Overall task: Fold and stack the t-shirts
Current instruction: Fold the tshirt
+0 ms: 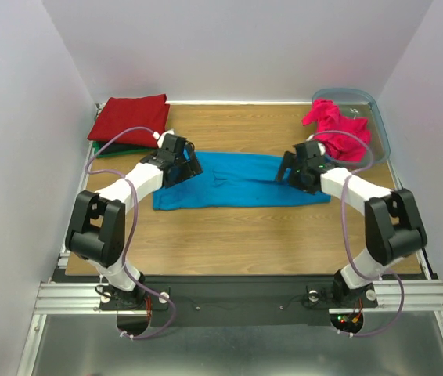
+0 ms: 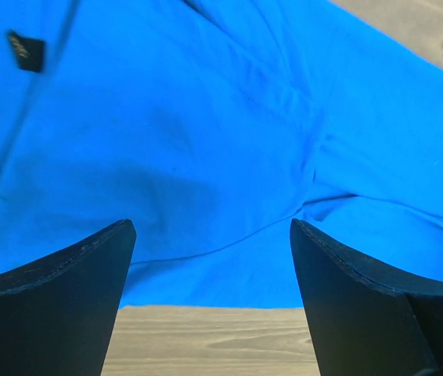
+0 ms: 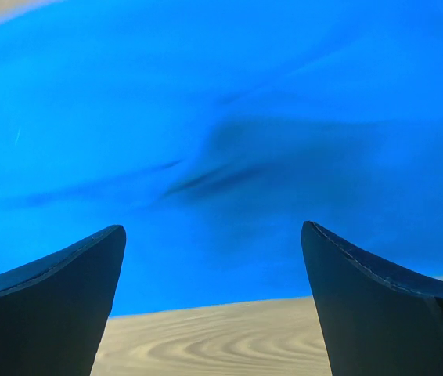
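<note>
The bright blue t-shirt (image 1: 237,182) lies flat across the middle of the wooden table (image 1: 237,235). My left gripper (image 1: 188,166) is open just above its left end; in the left wrist view the blue cloth (image 2: 206,133) with a small black label (image 2: 26,51) fills the view beyond my fingertips (image 2: 124,235). My right gripper (image 1: 288,170) is open over the shirt's right end; the blue cloth (image 3: 229,141) lies ahead of its spread fingers. A magenta-pink shirt (image 1: 337,129) hangs crumpled out of the bin. A folded dark red shirt (image 1: 130,117) tops a stack over black and green ones (image 1: 112,149).
The translucent blue-grey bin (image 1: 370,110) stands at the back right corner. White walls close in the table on three sides. Bare wood shows along the near side of the table, in front of the blue shirt.
</note>
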Action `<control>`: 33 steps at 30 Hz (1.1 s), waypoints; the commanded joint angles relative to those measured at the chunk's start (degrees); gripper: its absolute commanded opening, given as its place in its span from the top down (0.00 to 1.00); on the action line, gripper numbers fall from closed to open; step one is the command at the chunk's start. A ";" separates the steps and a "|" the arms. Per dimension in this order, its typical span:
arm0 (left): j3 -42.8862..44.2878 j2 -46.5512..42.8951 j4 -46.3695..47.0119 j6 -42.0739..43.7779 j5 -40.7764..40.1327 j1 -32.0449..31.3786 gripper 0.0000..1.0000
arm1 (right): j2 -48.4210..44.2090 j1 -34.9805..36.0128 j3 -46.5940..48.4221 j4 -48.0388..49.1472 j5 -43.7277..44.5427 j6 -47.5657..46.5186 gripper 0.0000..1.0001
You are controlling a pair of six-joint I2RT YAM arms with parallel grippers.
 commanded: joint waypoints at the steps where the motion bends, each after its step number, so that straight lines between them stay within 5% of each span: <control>1: -0.02 2.64 4.36 -0.75 1.52 0.29 0.08 | 6.69 2.84 3.37 7.12 -9.36 -1.31 0.00; 11: -0.19 8.53 4.36 -1.45 -1.55 0.38 0.07 | 19.61 1.53 18.40 5.11 6.27 0.11 0.00; 17: 0.24 9.50 3.75 -1.37 -3.23 0.91 0.08 | 20.59 -2.16 18.06 3.34 6.46 0.11 0.00; 28: 12.27 22.14 3.57 0.48 2.65 0.91 0.07 | 16.12 -2.52 3.84 3.69 2.87 3.52 0.00; 33: 24.74 29.53 2.96 2.24 5.12 -0.23 0.07 | 2.68 0.20 -11.63 4.66 0.84 8.89 0.00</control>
